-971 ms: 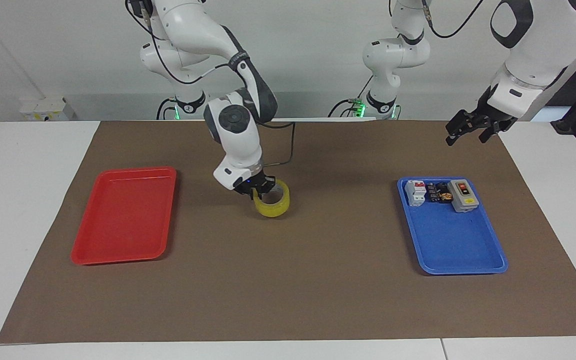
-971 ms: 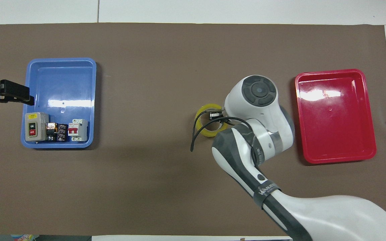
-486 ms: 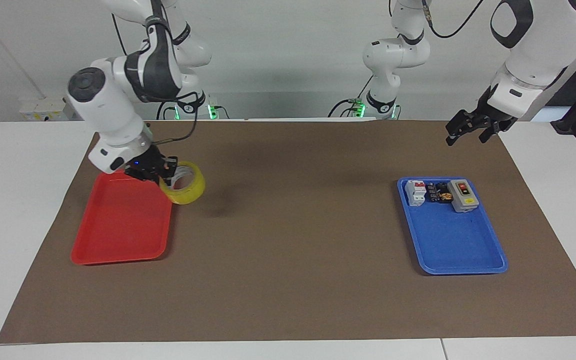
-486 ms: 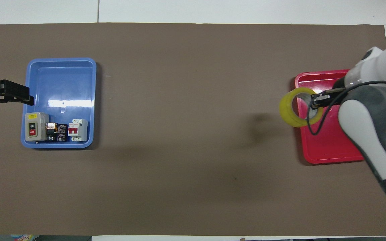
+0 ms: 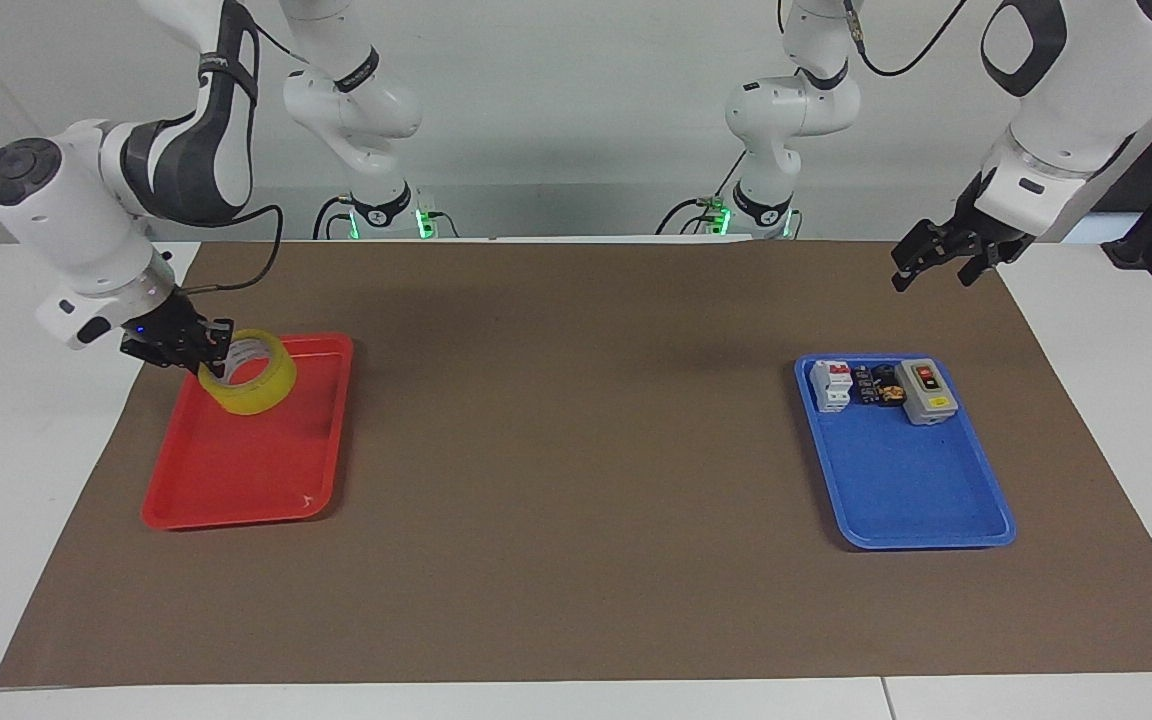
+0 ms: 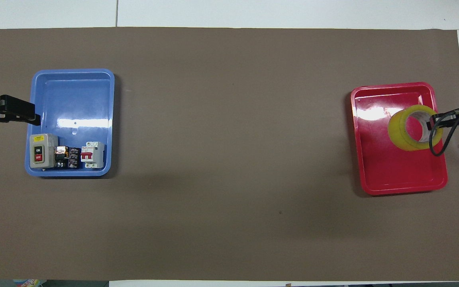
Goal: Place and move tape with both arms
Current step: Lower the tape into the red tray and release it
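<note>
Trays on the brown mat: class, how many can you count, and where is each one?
2. The red tray lies toward the right arm's end; the blue tray lies toward the left arm's end. None looks hidden.

One high camera faces the robots across the bench (image 5: 576,600); another looks steeply down from above them. Both share the brown mat (image 6: 229,223) and both trays.

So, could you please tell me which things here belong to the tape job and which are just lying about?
Part of the job:
- tape, held over the red tray
- right gripper, gripping the tape
- left gripper, waiting by the blue tray

Lying about:
- grey switch box
- breaker
</note>
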{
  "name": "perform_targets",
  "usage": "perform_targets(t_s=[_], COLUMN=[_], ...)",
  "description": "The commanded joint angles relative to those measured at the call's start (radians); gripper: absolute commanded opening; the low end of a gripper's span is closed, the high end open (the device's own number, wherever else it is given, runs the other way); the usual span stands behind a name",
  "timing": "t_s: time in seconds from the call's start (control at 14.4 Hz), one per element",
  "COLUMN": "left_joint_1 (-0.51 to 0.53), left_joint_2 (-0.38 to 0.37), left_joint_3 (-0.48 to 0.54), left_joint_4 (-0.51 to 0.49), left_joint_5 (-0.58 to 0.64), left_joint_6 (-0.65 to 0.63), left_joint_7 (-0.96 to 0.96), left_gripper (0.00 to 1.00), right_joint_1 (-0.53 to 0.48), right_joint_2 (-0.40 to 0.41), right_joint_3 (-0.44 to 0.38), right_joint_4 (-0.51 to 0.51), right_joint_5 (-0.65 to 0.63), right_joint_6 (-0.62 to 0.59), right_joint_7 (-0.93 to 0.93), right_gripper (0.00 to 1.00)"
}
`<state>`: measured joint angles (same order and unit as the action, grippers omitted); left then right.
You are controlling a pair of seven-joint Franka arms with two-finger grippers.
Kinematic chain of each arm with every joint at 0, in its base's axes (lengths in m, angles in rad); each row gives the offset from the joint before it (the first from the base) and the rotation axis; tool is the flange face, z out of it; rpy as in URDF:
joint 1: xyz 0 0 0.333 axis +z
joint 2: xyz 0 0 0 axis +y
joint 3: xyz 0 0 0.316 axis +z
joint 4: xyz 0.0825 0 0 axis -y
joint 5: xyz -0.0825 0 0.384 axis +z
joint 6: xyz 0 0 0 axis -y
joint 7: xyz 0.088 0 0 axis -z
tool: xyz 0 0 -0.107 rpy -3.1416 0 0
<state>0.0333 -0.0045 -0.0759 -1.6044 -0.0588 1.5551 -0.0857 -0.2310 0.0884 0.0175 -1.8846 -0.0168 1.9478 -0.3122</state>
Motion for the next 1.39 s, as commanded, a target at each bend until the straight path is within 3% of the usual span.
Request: perform_targets(t_s=[0.0, 0.21, 0.49, 0.9, 0.97, 1.11, 1.18, 1.32], left_joint_1=[0.000, 0.011, 0.002, 0.002, 0.002, 0.003, 0.005, 0.008], left_joint_2=[-0.020, -0.020, -0.020, -0.023, -0.023, -0.023, -0.023, -0.023], left_joint_3=[0.002, 0.007, 0.005, 0.004, 0.004, 0.005, 0.004, 0.004], left_joint_4=[-0.019, -0.012, -0.012, -0.017, -0.019, -0.019, -0.017, -0.019], left_joint_5=[0.016, 0.016, 0.037, 0.071, 0.071, 0.071, 0.071, 0.071], left_joint_6=[0.008, 0.002, 0.031, 0.027, 0.023, 0.025, 0.025, 0.025], left_joint_7=[0.006, 0.015, 0.092, 0.092, 0.090, 0.090, 0.090, 0.090], left_gripper=[1.00, 1.00, 1.00, 1.00, 1.00, 1.00, 1.00, 1.00], right_joint_1=[-0.028, -0.025, -0.030, -0.034, -0.034, -0.034, -0.036, -0.036], right_joint_2=[0.033, 0.040, 0.143, 0.168, 0.174, 0.175, 0.175, 0.169], right_joint_3=[0.013, 0.013, 0.013, 0.013, 0.013, 0.013, 0.013, 0.013], right_joint_4=[-0.014, -0.095, -0.102, -0.108, -0.111, -0.110, -0.107, -0.093], right_joint_5=[-0.014, -0.014, -0.014, -0.012, -0.012, -0.012, -0.011, -0.009], right_joint_6=[0.062, 0.164, 0.281, 0.304, 0.304, 0.304, 0.303, 0.290], right_joint_7=[-0.008, 0.001, -0.004, -0.007, -0.005, 0.002, -0.002, -0.002], right_gripper=[0.00, 0.00, 0.00, 0.00, 0.06, 0.93, 1.00, 1.00])
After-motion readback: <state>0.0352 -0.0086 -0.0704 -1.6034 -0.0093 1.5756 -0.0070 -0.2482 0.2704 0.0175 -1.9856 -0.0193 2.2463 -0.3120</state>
